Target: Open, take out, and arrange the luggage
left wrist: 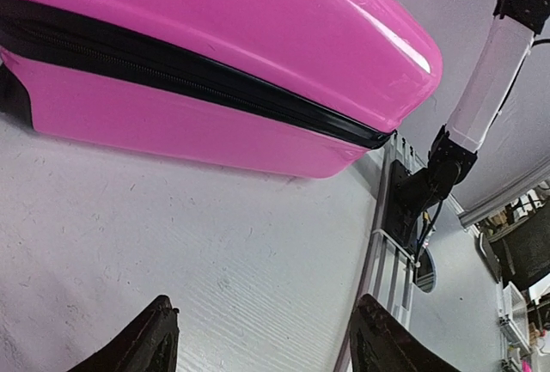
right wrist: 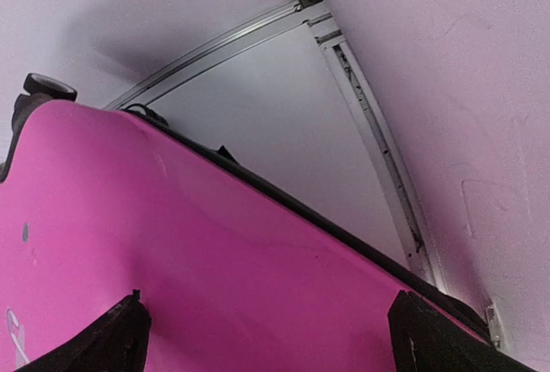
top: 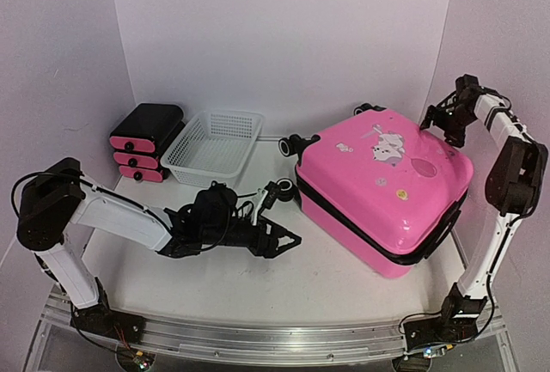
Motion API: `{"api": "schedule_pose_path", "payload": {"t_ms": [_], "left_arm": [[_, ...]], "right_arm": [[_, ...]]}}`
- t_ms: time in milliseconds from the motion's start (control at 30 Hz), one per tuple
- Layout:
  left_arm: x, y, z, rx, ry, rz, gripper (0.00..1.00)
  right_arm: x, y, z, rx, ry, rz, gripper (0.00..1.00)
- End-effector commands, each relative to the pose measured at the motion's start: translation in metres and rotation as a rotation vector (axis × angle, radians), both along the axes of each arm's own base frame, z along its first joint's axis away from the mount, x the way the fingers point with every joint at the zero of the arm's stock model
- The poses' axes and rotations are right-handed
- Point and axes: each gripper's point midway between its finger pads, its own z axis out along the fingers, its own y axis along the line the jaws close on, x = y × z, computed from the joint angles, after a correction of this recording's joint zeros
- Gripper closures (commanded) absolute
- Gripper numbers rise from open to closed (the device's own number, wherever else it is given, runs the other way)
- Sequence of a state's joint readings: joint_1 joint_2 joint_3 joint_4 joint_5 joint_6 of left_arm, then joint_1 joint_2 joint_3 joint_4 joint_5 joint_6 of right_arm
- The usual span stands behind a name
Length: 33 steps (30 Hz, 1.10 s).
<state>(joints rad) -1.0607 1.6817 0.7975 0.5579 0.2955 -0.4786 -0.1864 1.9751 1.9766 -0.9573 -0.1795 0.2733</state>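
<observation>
The pink suitcase (top: 387, 187) lies flat on the right of the table, zipped shut, stickers on its lid, black wheels toward the back left. Its black zipper band runs along the near side in the left wrist view (left wrist: 198, 80). My left gripper (top: 288, 240) is open and empty, low over the table just left of the suitcase's front side. My right gripper (top: 432, 120) is open and empty above the suitcase's far right corner; its wrist view looks down on the pink lid (right wrist: 172, 260).
A white mesh basket (top: 215, 146) stands at the back left. A small black drawer unit with pink fronts (top: 144, 140) sits left of it. Flat white walls close the back and sides. A metal rail (top: 275, 342) runs along the near edge.
</observation>
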Motion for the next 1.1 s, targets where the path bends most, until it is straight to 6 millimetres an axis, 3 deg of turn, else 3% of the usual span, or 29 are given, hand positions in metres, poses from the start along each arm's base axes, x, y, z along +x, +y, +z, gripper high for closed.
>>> {"api": "schedule_pose_path", "payload": {"t_ms": [0, 233, 367, 500, 667, 867, 967, 1067], "left_arm": [[0.020, 0.001, 0.019, -0.058, 0.087, 0.018, 0.32], [0.076, -0.002, 0.019, -0.093, 0.171, 0.047, 0.33], [0.109, -0.020, 0.014, -0.101, 0.236, 0.070, 0.35], [0.127, -0.043, 0.011, -0.091, 0.220, 0.039, 0.36], [0.145, -0.064, 0.041, -0.115, 0.139, -0.013, 0.35], [0.169, -0.074, 0.069, -0.146, 0.062, -0.016, 0.32], [0.173, -0.068, 0.069, -0.142, 0.077, -0.001, 0.33], [0.163, -0.057, 0.062, -0.120, 0.104, 0.010, 0.33]], "right_arm": [[-0.044, 0.046, -0.012, 0.210, 0.064, 0.079, 0.02], [-0.102, 0.091, -0.019, 0.401, 0.061, 0.130, 0.06], [-0.132, 0.113, -0.021, 0.421, 0.061, 0.152, 0.04], [-0.159, 0.129, -0.020, 0.414, 0.062, 0.163, 0.02], [-0.201, 0.154, -0.025, 0.382, 0.072, 0.212, 0.02], [-0.243, 0.157, -0.039, 0.402, 0.079, 0.186, 0.02], [-0.244, 0.132, -0.039, 0.221, 0.033, 0.169, 0.02], [-0.238, 0.115, -0.028, 0.075, 0.079, 0.194, 0.02]]}}
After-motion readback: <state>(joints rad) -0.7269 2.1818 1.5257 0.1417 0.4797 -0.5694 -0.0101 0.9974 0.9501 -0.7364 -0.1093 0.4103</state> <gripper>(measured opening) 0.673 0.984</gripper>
